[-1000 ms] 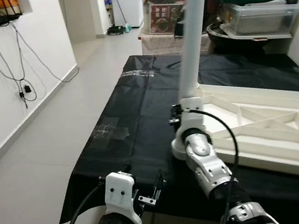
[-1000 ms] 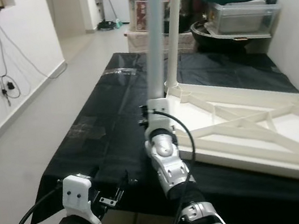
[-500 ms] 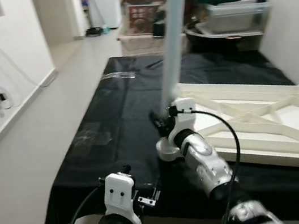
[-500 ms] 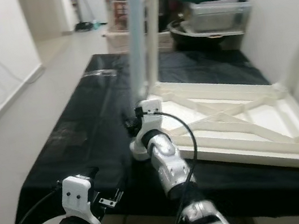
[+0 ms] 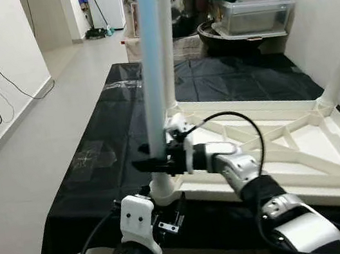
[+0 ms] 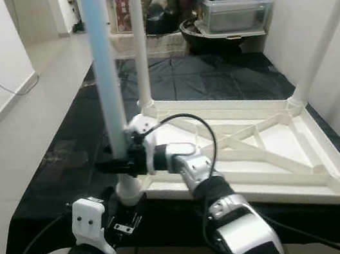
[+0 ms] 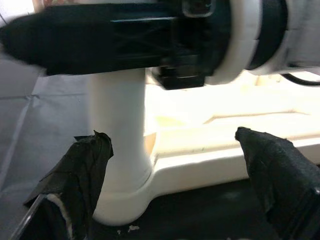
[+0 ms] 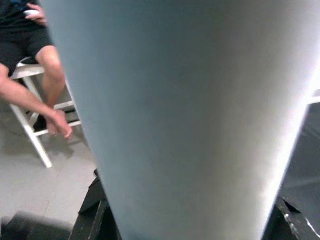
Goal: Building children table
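One table leg (image 5: 151,71) in right gripper (image 5: 153,164) (fingertips hidden).

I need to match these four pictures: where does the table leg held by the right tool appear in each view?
Left eye view: the table leg stands upright left of centre, right tool shut on it.
Right eye view: left of centre, above the corner socket.
Left wrist view: its base in the socket.
Right wrist view: close up.
Shared landmark: the white tabletop frame.
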Robot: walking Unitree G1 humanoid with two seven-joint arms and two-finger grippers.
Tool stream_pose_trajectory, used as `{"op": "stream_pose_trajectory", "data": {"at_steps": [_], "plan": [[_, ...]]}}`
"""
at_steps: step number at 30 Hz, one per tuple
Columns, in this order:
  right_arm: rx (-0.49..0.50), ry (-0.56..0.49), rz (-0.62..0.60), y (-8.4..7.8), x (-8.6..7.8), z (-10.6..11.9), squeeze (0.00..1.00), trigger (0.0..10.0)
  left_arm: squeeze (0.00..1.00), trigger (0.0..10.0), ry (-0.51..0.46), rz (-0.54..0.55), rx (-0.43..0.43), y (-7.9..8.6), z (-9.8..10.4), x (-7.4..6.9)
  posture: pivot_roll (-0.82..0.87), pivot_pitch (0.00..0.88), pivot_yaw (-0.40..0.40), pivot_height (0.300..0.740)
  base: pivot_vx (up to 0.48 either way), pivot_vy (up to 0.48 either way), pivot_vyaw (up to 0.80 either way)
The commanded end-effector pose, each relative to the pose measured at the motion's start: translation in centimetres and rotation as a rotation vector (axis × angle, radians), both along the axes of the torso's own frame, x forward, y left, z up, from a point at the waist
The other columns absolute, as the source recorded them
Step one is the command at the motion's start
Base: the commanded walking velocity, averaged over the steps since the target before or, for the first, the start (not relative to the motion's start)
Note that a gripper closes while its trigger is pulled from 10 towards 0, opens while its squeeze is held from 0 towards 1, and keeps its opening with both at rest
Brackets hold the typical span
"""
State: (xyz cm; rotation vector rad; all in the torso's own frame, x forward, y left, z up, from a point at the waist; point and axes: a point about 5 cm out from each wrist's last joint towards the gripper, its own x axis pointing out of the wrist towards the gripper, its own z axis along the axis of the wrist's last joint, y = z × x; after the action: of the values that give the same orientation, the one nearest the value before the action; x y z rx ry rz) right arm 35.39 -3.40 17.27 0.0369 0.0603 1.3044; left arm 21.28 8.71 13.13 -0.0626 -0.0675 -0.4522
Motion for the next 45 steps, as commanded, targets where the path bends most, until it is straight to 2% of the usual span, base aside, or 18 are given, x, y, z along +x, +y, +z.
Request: {"op": "stream_pose_trajectory", "data": {"at_steps": [1,5,6,8,14,20,21,22,23,24,25,26,30,31,35,37,40,45], "plan": [[0.002,0.0,-0.145,0.7,0.9,0.4,0.0,0.0,0.0,10.0,0.01,0.009,0.009,0.1,-0.2,-0.1,0.17,0.0,-0.11,0.74,0.0,0.0,0.0],[0.003,-0.008,-0.68,-1.8,3.3,0.5,0.0,0.0,0.0,10.0,0.012,0.007,0.008,0.1,-0.3,-0.2,0.15,0.0,-0.097,0.74,0.0,0.0,0.0],[0.003,-0.008,-0.68,-1.8,3.3,0.5,0.0,0.0,0.0,10.0,0.012,0.007,0.008,0.1,-0.3,-0.2,0.15,0.0,-0.097,0.74,0.0,0.0,0.0],[-0.006,-0.007,-1.042,-4.9,3.9,-0.1,0.0,0.0,0.0,10.0,0.013,0.0,0.006,0.0,-0.3,-0.1,0.14,0.0,-0.093,0.74,0.0,0.0,0.0],[-0.009,-0.015,-1.413,-8.5,3.1,-0.8,0.0,0.0,0.0,10.0,0.012,-0.004,0.003,-0.2,-0.3,0.0,0.14,0.0,-0.092,0.74,0.0,0.0,0.0],[0.004,-0.013,-1.551,-8.4,1.2,-1.5,0.0,0.0,0.0,10.0,0.013,-0.006,0.005,-0.1,-0.4,0.0,0.14,0.0,-0.088,0.74,0.0,0.0,0.0],[0.004,-0.013,-1.551,-8.4,1.2,-1.5,0.0,0.0,0.0,10.0,0.013,-0.006,0.005,-0.1,-0.4,0.0,0.14,0.0,-0.088,0.74,0.0,0.0,0.0],[0.008,0.003,-1.512,-7.1,1.0,-1.8,0.0,3.4,0.0,10.0,0.015,-0.006,0.005,-0.1,-0.4,0.0,0.14,0.0,-0.091,0.74,0.0,0.0,0.0],[0.008,0.003,-1.512,-7.1,1.0,-1.8,0.0,3.4,0.0,10.0,0.015,-0.006,0.005,-0.1,-0.4,0.0,0.14,0.0,-0.091,0.74,0.0,0.0,0.0],[0.013,-0.01,-1.483,-5.9,0.7,-1.9,0.0,10.0,0.0,10.0,0.018,-0.006,0.005,-0.1,-0.4,-0.1,0.14,0.0,-0.095,0.74,0.0,0.0,0.0],[0.013,-0.01,-1.483,-5.9,0.7,-1.9,0.0,10.0,0.0,10.0,0.018,-0.006,0.005,-0.1,-0.4,-0.1,0.14,0.0,-0.095,0.74,0.0,0.0,0.0],[0.033,-0.014,-1.433,-5.0,0.6,-2.0,1.0,10.0,0.0,10.0,0.019,-0.006,0.005,-0.2,-0.5,-0.1,0.14,0.0,-0.095,0.74,0.0,0.0,0.0],[0.066,-0.032,-1.367,-4.3,0.7,-1.8,1.0,10.0,0.0,10.0,0.02,-0.003,0.005,-0.1,-0.5,-0.1,0.15,0.0,-0.096,0.74,0.0,0.0,0.0],[0.109,-0.052,-1.297,-4.1,0.9,-1.4,0.0,10.0,0.0,10.0,0.019,0.001,0.005,0.0,-0.4,-0.1,0.15,0.0,-0.096,0.74,0.0,0.0,0.0],[0.197,-0.002,-0.898,-4.5,2.0,-0.1,0.0,10.0,0.0,10.0,0.014,0.003,0.003,0.0,-0.2,0.0,0.14,0.0,-0.093,0.74,0.0,0.0,0.0],[0.197,-0.002,-0.898,-4.5,2.0,-0.1,0.0,10.0,0.0,10.0,0.014,0.003,0.003,0.0,-0.2,0.0,0.14,0.0,-0.093,0.74,0.0,0.0,0.0],[0.114,0.039,-0.406,-4.8,1.6,0.5,0.0,10.0,0.0,10.0,0.011,-0.004,-0.003,-0.2,-0.1,0.1,0.14,0.0,-0.093,0.74,0.0,0.0,0.0],[0.04,0.023,-0.163,-4.0,1.1,1.0,0.0,10.0,0.0,10.0,0.007,-0.001,-0.003,-0.2,0.0,0.1,0.15,0.0,-0.102,0.74,0.0,0.0,0.0]]}}
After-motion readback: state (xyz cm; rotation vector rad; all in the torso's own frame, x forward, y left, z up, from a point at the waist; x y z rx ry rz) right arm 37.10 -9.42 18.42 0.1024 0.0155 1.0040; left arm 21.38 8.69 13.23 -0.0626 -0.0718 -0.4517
